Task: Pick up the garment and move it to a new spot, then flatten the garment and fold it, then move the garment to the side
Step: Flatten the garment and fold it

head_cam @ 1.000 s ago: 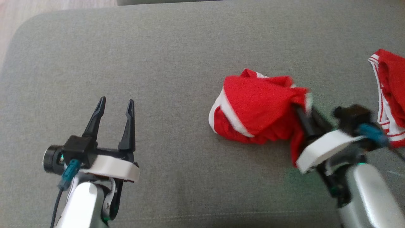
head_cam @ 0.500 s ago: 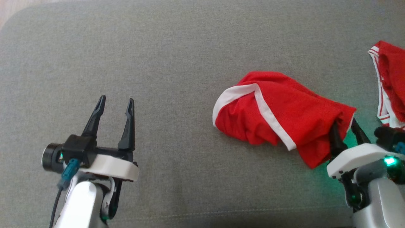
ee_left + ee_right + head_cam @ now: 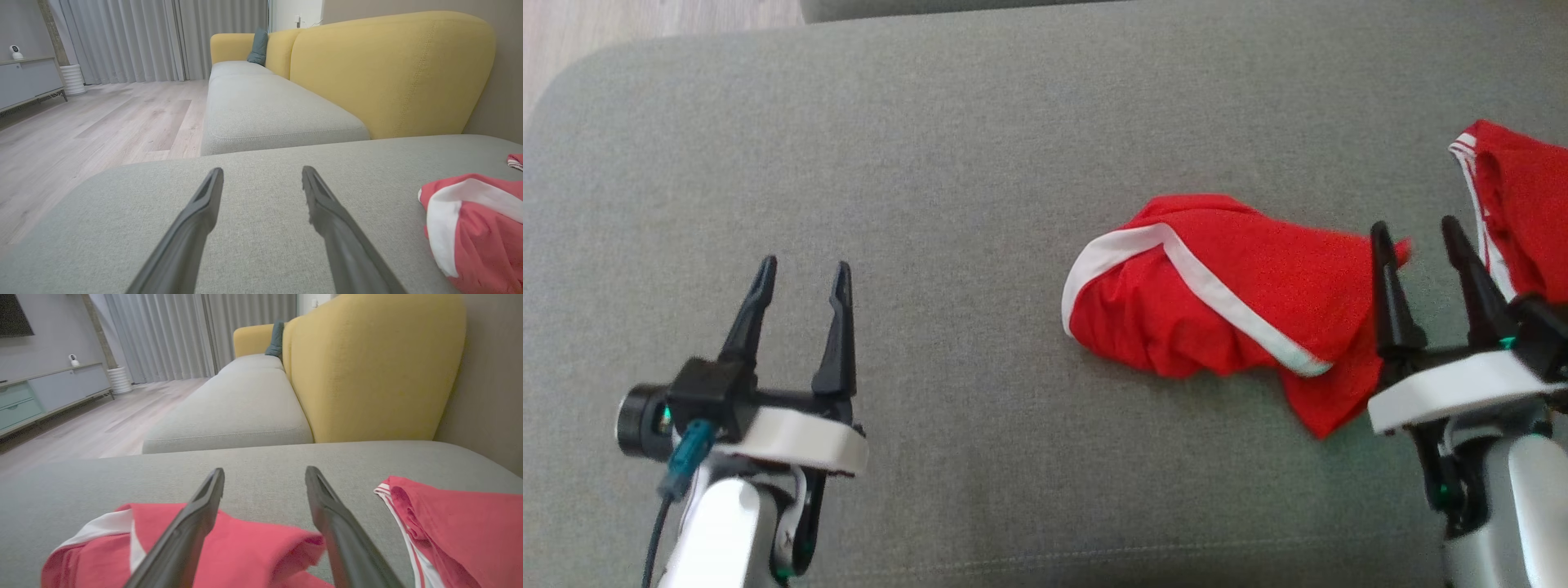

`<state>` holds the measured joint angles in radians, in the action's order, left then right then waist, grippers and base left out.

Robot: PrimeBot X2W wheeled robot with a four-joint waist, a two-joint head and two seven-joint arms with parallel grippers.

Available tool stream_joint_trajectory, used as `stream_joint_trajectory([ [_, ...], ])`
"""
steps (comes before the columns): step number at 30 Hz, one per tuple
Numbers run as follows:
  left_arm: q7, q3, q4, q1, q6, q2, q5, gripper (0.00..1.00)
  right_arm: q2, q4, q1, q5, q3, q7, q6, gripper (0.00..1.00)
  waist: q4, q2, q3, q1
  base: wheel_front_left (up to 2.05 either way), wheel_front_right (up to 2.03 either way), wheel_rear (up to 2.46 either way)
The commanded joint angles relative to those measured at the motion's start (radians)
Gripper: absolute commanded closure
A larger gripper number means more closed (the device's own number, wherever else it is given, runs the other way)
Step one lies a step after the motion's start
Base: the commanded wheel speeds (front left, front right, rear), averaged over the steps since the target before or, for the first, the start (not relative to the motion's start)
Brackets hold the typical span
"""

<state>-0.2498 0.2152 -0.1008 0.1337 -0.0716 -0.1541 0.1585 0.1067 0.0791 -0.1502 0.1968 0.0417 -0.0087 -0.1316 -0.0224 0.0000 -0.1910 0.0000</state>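
Note:
A crumpled red garment with white trim (image 3: 1217,302) lies on the grey cushion (image 3: 980,163), right of centre; it also shows at the lower right in the left wrist view (image 3: 474,228) and under my fingers in the right wrist view (image 3: 245,547). My right gripper (image 3: 1417,229) stands open at the garment's right edge, its fingers apart and holding nothing. My left gripper (image 3: 800,269) is open at the lower left, well away from the garment, above bare cushion (image 3: 261,175).
A second red garment with white stripes (image 3: 1519,212) lies at the cushion's right edge, close to my right gripper (image 3: 457,522). A yellow sofa back (image 3: 388,69) rises beyond the cushion. Wooden floor (image 3: 94,122) lies off the far left edge.
My right gripper has let go of the red garment and its fingers now stand open and upright beside it. The garment has settled flatter on the cushion. The camera shifted slightly.

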Motion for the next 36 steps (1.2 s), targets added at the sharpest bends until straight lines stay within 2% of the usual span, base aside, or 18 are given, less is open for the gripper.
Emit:
stream_joint_trajectory([
  [1,-0.012,-0.037,0.036,0.003,-0.007,-0.02,-0.003,0.0,0.006,-0.069,0.017,-0.012,-0.033,0.014,0.001,0.0,-0.004,0.0,0.01,0.0,0.0,0.0,0.0],
  [5,-0.012,-0.033,0.037,-0.022,-0.01,-0.021,0.0,0.0,0.003,-0.17,0.07,-0.038,-0.064,0.062,0.001,0.0,-0.006,0.0,0.041,0.0,0.0,0.0,0.0],
  [12,-0.012,-0.035,0.034,-0.047,-0.012,-0.025,0.007,0.0,-0.006,-0.235,0.136,-0.04,-0.08,0.104,0.001,0.0,-0.005,0.0,0.07,0.0,0.0,0.0,0.0],
  [20,-0.012,-0.031,0.04,-0.079,-0.023,-0.028,0.007,0.0,-0.019,-0.268,0.184,-0.033,-0.086,0.129,0.001,0.0,-0.006,0.0,0.087,0.0,0.0,0.0,0.0],
  [36,-0.012,-0.019,0.042,-0.071,-0.03,-0.033,0.014,0.0,-0.022,-0.273,0.179,-0.026,-0.098,0.149,0.001,0.0,0.0,0.0,0.074,0.0,0.0,0.0,0.0],
])
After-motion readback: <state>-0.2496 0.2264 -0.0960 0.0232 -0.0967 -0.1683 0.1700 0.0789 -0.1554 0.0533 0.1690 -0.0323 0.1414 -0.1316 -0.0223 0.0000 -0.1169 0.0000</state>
